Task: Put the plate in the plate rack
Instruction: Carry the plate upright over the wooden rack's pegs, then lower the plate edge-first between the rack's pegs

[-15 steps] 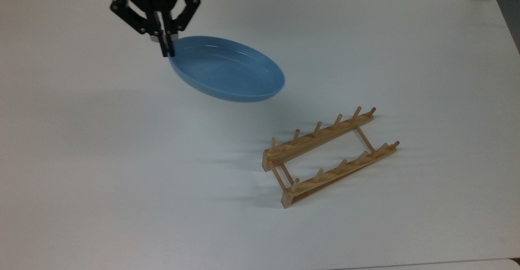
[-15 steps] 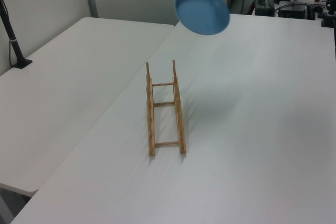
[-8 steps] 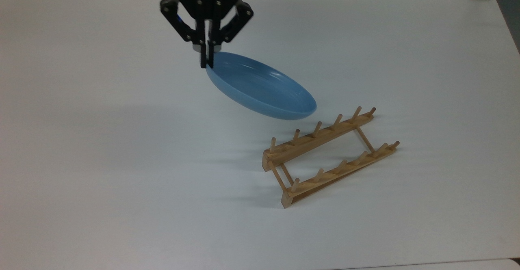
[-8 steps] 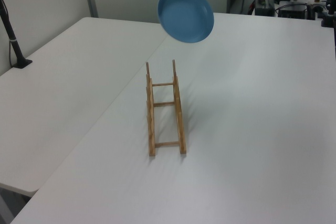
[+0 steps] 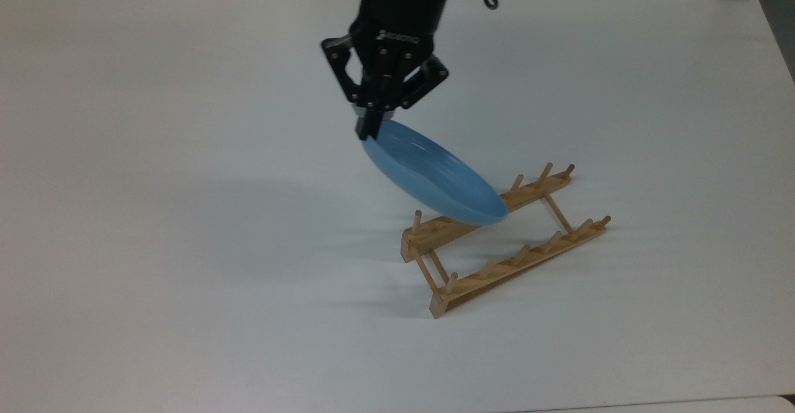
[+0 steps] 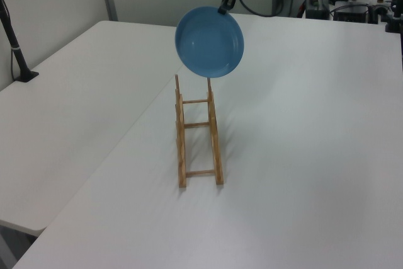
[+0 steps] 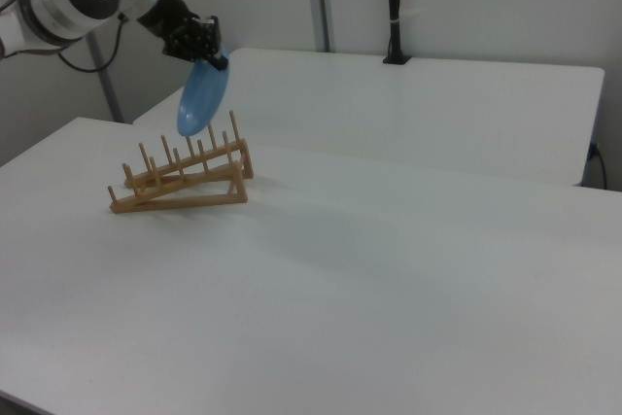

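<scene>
The light-blue plate (image 5: 435, 180) hangs tilted in the air, gripped at its upper rim by my black gripper (image 5: 370, 128), which is shut on it. Its lower edge hovers over the far rail of the wooden plate rack (image 5: 522, 258) in the top view, hiding a couple of pegs. In the left view the plate (image 6: 209, 42) faces the camera above the rack's far end (image 6: 198, 130), with the gripper (image 6: 224, 9) at its top rim. In the right view the plate (image 7: 202, 96) hangs edge-on from the gripper (image 7: 216, 59), above the rack (image 7: 180, 180).
The rack stands on a wide white table (image 5: 186, 245). A second white table (image 6: 75, 92) adjoins it in the left view. A black post (image 7: 393, 7) stands on the far table in the right view, and the same black post (image 6: 14, 42) shows in the left view.
The gripper has carried the plate to the top view's right and downward, from over bare table to above the rack's far rail. The plate has tipped steeper. The rack has not moved.
</scene>
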`<action>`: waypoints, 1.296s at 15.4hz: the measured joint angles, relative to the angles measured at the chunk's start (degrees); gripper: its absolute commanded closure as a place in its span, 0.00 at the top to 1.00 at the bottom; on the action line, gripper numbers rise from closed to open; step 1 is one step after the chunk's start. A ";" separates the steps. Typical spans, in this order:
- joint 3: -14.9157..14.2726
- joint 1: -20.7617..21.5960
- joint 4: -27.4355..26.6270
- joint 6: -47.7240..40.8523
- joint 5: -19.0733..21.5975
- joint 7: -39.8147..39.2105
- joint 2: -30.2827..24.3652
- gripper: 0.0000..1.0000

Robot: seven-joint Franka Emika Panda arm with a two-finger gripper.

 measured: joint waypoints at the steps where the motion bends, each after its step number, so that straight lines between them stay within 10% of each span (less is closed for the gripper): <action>1: 0.45 0.57 0.03 0.00 -1.17 1.01 -0.01 0.00; 20: 9.08 4.54 0.02 -7.71 -22.14 7.44 0.27 0.00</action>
